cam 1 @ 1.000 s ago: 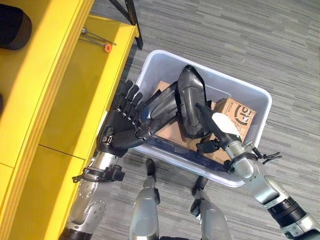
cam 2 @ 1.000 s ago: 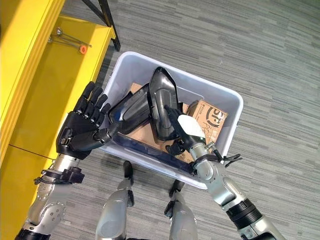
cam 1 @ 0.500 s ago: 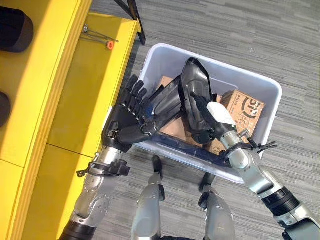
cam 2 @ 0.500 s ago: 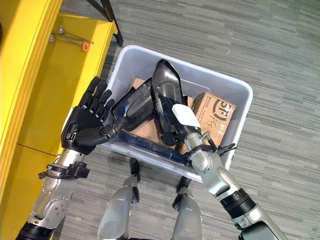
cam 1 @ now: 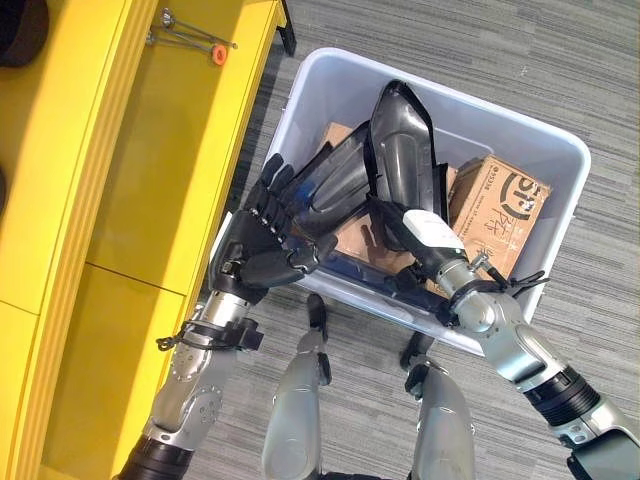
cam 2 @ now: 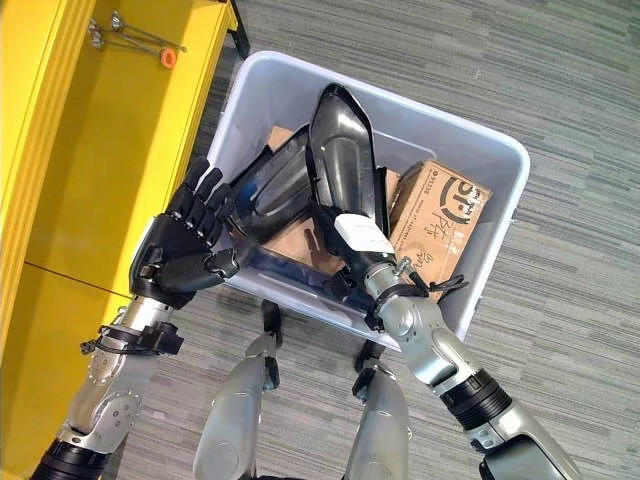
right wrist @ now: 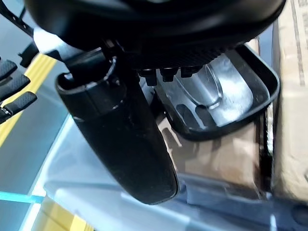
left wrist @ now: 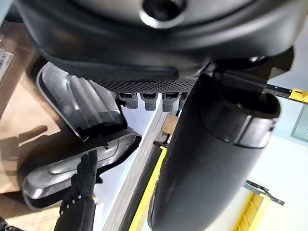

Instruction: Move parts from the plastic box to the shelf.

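Observation:
Two glossy black moulded parts lie together in the white plastic box (cam 1: 480, 105). One part (cam 1: 402, 150) lies pointing away from me. The other part (cam 1: 330, 185) lies near the box's left rim. My left hand (cam 1: 255, 245) is at that rim, its straight fingers open above the other part's outer end, thumb below. My right hand (cam 1: 425, 232), with a white cover, hovers over the near end of the first part (right wrist: 226, 96), fingers stretched along it. The yellow shelf (cam 1: 150, 170) runs along the left, right beside the box.
A printed cardboard carton (cam 1: 500, 205) sits in the box's right half, with brown cardboard (cam 1: 350, 235) under the parts. A thin metal tool with an orange tip (cam 1: 215, 52) lies at the shelf's far end. Grey striped carpet surrounds the box.
The view has shifted. My right hand has moved a little lower over the first part. My left hand stays open near the other part's end.

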